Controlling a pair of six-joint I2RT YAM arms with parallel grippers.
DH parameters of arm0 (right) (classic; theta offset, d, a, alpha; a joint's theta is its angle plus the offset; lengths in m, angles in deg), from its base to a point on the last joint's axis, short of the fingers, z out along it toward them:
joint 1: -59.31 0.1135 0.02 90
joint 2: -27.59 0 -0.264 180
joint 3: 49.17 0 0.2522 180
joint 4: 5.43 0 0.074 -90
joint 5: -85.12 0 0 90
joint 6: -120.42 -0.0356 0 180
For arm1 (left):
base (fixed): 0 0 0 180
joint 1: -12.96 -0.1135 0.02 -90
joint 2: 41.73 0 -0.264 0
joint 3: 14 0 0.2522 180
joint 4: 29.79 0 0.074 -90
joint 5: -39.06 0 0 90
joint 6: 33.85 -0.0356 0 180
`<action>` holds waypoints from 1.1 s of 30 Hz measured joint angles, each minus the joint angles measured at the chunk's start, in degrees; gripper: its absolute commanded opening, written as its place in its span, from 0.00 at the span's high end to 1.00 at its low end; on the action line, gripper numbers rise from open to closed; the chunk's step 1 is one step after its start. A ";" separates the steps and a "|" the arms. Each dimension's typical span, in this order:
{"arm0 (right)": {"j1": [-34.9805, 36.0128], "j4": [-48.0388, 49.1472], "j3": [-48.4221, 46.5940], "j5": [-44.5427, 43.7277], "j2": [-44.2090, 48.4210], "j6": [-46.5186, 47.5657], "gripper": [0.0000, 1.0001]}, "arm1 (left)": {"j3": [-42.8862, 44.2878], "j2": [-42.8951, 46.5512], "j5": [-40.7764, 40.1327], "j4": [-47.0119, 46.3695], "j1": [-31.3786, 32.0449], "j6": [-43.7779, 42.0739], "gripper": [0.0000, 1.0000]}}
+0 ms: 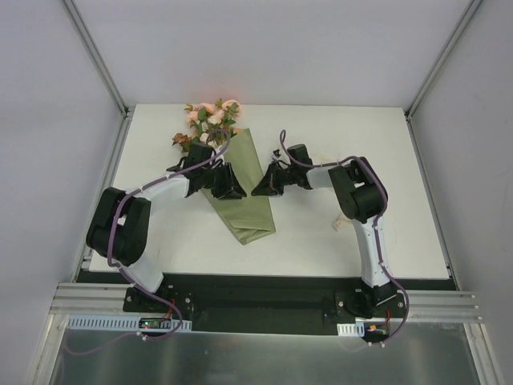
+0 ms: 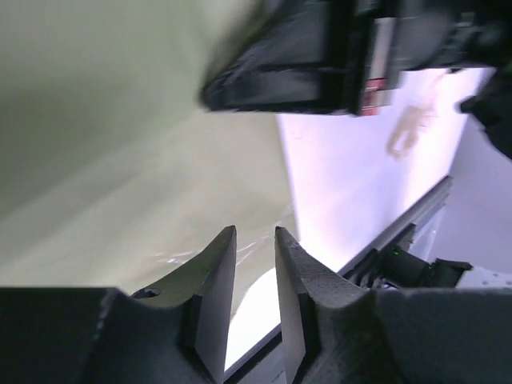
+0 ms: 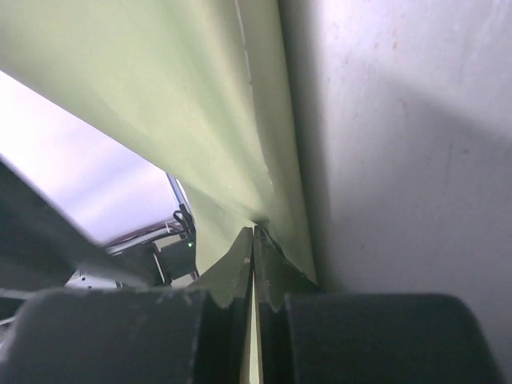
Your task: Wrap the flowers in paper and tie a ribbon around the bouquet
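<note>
Paper, wrapped round the flowers on the far left of the table, is pinched by the closed right gripper, so the slightly parted, empty left gripper should be pressed onto the overlap.

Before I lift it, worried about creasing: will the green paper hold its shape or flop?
Probably floppy: the paper curves in soft folds where the right hand pinches its edge. Likely light too, since that pinched edge looks thin.
</note>
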 measured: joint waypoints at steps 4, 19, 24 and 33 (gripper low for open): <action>0.00 0.24 0.09 0.02 0.00 -0.20 1.00 | 2.40 -0.31 2.62 -3.37 1.99 0.85 0.98; -1.73 -0.39 -3.89 -1.42 -2.16 -5.03 1.00 | -6.03 -8.90 2.54 -7.93 2.60 6.38 1.00; -3.32 -3.32 -15.69 -4.07 -8.28 -7.28 1.00 | -6.19 -8.70 2.23 -7.87 2.60 6.34 1.00; -3.65 -18.03 -40.46 -10.84 -19.06 -9.66 0.99 | -7.19 -6.75 1.62 -6.01 2.60 5.90 1.00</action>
